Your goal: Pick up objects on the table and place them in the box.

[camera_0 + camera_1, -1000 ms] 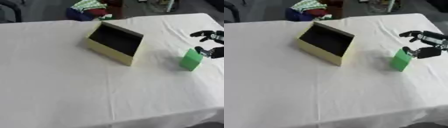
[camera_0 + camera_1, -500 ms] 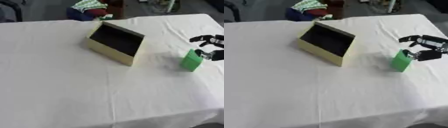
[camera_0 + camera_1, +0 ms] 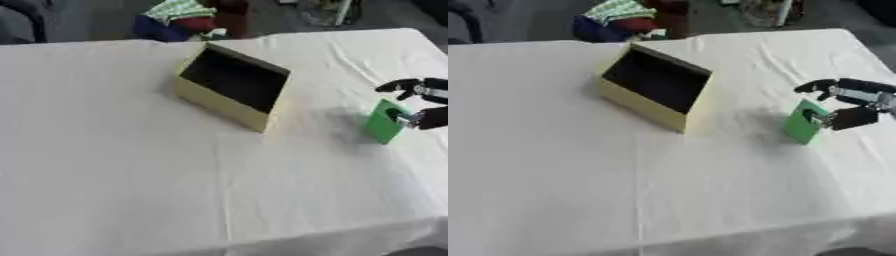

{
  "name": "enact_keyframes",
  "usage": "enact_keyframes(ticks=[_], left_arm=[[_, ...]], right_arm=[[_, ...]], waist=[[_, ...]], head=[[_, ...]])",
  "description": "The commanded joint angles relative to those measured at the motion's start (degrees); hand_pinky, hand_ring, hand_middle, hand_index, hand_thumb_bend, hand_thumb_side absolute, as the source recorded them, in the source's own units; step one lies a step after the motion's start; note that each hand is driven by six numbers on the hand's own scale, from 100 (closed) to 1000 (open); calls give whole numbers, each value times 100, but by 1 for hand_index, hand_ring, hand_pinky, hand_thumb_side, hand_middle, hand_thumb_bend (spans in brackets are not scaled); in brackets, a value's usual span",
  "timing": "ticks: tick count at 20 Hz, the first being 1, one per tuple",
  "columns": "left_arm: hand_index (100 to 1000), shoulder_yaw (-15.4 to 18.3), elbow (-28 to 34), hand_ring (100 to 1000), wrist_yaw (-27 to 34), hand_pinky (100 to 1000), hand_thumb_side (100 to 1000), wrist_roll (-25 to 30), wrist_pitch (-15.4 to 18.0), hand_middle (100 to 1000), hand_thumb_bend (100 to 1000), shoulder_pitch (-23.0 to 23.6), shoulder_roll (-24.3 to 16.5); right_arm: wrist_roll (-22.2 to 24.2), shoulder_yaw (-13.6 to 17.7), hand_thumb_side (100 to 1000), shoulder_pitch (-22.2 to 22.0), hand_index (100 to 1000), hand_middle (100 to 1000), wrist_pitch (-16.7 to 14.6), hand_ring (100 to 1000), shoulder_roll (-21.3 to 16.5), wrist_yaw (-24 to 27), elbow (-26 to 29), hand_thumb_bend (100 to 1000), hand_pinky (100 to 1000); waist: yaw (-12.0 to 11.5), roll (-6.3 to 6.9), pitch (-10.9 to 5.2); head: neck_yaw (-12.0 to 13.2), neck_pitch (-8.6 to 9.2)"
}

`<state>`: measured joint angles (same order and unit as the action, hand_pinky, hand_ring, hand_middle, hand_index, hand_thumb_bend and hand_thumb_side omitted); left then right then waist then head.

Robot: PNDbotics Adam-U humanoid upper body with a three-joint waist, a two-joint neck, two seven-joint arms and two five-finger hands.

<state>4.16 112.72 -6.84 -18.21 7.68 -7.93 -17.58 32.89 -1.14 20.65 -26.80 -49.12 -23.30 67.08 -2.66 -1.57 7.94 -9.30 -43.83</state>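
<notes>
Right hand spread wide, thumb touching green block — not gripping, yellow box well apart

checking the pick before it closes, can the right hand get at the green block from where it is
Probably yes: the right hand is already at the green block, one finger above its top and the thumb against its side, and nothing stands between them on the table.

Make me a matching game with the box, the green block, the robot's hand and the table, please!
Things:
1. box
2. green block
3. right hand
4. table

Descriptions:
A. black, at the right edge, by the green thing
B. covered in white cloth
C. yellowish, open so its dark inside shows
D. standing up to the right of the box

Pairs: 1-C, 2-D, 3-A, 4-B
</notes>
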Motion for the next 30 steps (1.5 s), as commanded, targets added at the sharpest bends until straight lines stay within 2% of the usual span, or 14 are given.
enact_keyframes(ticks=[1, 5, 13, 30], left_arm=[[614, 49, 66, 462, 0, 623, 696, 25, 14, 454, 100, -28, -108], [614, 53, 65, 463, 2, 624, 697, 31, 17, 454, 100, -27, -107], [615, 56, 62, 463, 0, 624, 696, 40, 23, 454, 100, -29, -109], [616, 61, 48, 465, 3, 626, 697, 80, 29, 455, 100, -30, -108]], right_arm=[[-131, 30, 610, 79, 1000, 965, -23, 993, -155, -248, 7, 100, 875], [-249, 19, 558, 98, 1000, 978, -61, 993, -159, -543, -3, 100, 881], [-524, 50, 550, 121, 1000, 986, -62, 994, -138, -1056, -20, 100, 887], [-542, 68, 601, 151, 1000, 980, 13, 991, -73, -1033, -273, 100, 879]], waist=[[0, -12, -65], [-7, -17, -63], [-7, -17, -60], [-4, -23, -68]], head=[[19, -29], [25, -29], [37, -29], [52, -29]])
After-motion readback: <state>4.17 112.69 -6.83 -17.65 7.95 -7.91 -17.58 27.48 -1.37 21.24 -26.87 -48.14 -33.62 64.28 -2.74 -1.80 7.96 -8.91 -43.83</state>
